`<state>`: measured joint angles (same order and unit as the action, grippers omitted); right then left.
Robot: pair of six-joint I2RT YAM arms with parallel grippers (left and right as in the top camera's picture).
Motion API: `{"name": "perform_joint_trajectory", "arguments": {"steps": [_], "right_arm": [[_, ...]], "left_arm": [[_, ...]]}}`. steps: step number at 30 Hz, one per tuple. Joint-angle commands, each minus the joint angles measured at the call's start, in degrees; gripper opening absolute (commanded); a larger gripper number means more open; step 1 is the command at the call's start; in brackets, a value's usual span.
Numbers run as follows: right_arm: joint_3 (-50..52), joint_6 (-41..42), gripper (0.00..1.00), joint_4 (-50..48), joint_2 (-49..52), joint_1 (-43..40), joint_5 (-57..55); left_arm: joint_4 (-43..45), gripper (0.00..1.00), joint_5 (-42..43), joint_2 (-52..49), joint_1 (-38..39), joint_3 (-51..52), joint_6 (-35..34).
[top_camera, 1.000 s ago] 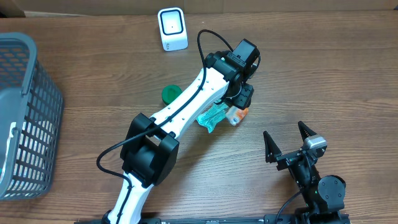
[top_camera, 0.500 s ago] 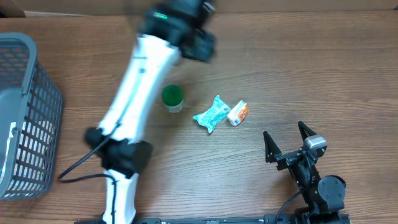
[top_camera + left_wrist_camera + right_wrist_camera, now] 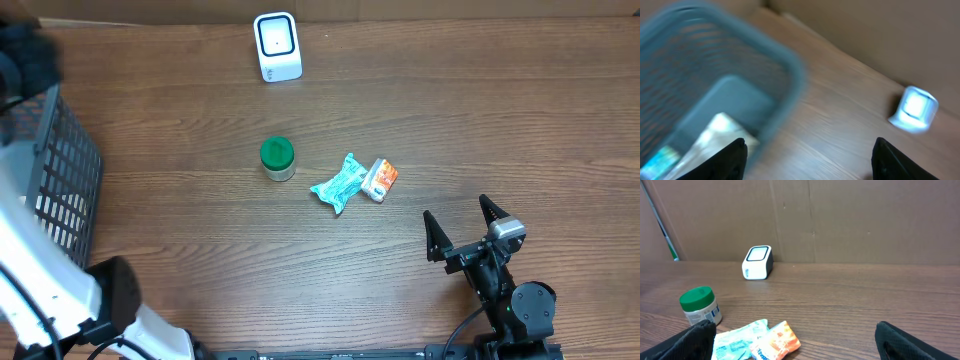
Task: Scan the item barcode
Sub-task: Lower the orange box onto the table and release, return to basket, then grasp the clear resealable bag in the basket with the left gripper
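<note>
Wooden table (image 3: 520, 120): scanner (image 3: 277, 46), jar (image 3: 277, 157), teal packet (image 3: 338, 186), basket (image 3: 62, 170)

Nothing here can actually be read. The green-lidded jar (image 3: 700, 305) carries a white label with blue print, too small to make out. At its 3 o'clock, the teal packet (image 3: 740, 340) and the orange packet (image 3: 777, 342) show blurred lettering only. The white scanner (image 3: 757, 262), at 12 o'clock on the tabletop (image 3: 865, 300), bears a tiny unreadable mark.
</note>
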<state>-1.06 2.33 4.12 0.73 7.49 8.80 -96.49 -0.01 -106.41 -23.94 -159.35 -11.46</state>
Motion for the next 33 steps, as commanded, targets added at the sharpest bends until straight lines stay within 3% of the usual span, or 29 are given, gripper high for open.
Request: {"name": "perform_joint_trajectory", "arguments": {"steps": [1,3,9,16,24,28,30,33], "right_arm": [[0.59,-0.26,1.00,-0.22,-0.52,-0.28,0.31],[0.59,-0.26,1.00,-0.22,-0.52,-0.26,0.31],[0.59,-0.26,1.00,-0.22,-0.52,-0.26,0.31],[0.59,-0.26,1.00,-0.22,-0.52,-0.28,0.31],[0.59,-0.26,1.00,-0.22,-0.52,-0.26,0.31],[0.59,-0.26,1.00,-0.22,-0.52,-0.26,0.31],[0.59,-0.26,1.00,-0.22,-0.52,-0.26,0.31],[0.59,-0.26,1.00,-0.22,-0.52,-0.28,0.31]], "left_arm": [[-0.31,0.63,3.17,-0.87,-11.37,3.63,0.22],[0.24,0.65,5.09,-1.16,-18.78,10.21,-1.90],[4.52,0.68,6.54,-1.16,-26.03,23.98,-1.36],[12.20,0.69,6.47,-1.16,-26.32,38.40,3.43],[23.85,0.73,7.10,-1.16,-26.27,55.30,15.37],[28.26,0.81,7.10,-1.16,-26.27,62.25,18.71],[31.50,0.98,6.84,-1.16,-26.29,65.42,18.88],[35.71,1.00,5.53,-1.16,-26.29,69.00,19.19]]}}
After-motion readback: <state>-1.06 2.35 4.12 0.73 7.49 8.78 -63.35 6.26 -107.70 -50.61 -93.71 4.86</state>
